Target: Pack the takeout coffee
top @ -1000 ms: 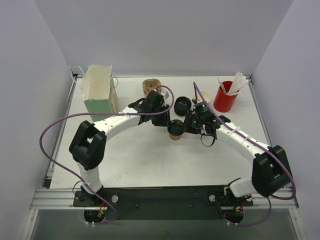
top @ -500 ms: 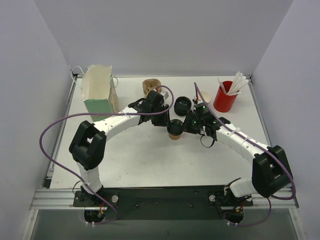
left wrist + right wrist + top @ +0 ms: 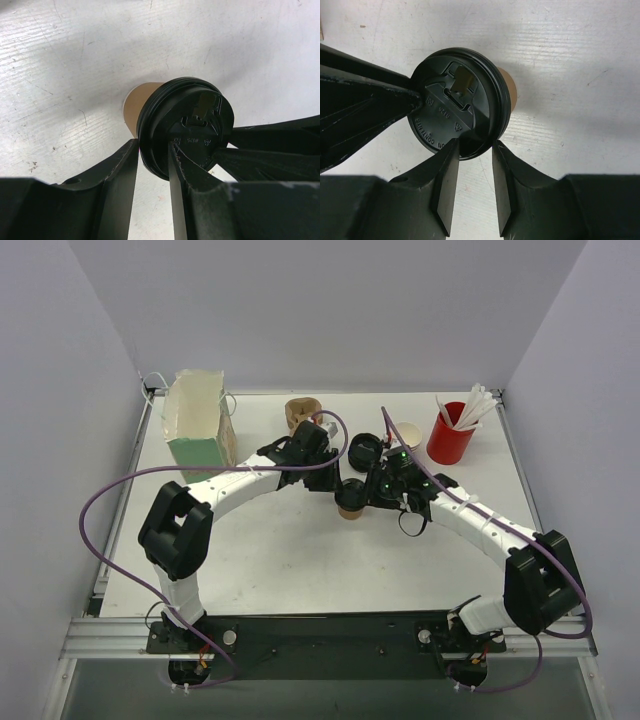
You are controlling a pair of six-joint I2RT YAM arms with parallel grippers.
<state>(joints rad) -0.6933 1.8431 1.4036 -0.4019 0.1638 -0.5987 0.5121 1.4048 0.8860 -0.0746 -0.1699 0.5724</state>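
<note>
Takeout coffee (image 3: 350, 502) (black-lidded) pinched at its rim by left claw (image 3: 152, 145); right claw (image 3: 475, 144) straddles opposite rim, grip unclear

There are one small brown kraft-paper cup with a round black plastic lid (image 3: 351, 506), one stack of round black lids (image 3: 363, 449), one stack of lidless tan paper cups (image 3: 302, 411), one green-and-white paper bag (image 3: 196, 425) and one red cup (image 3: 448, 443) holding several white sticks (image 3: 472, 405).
</note>
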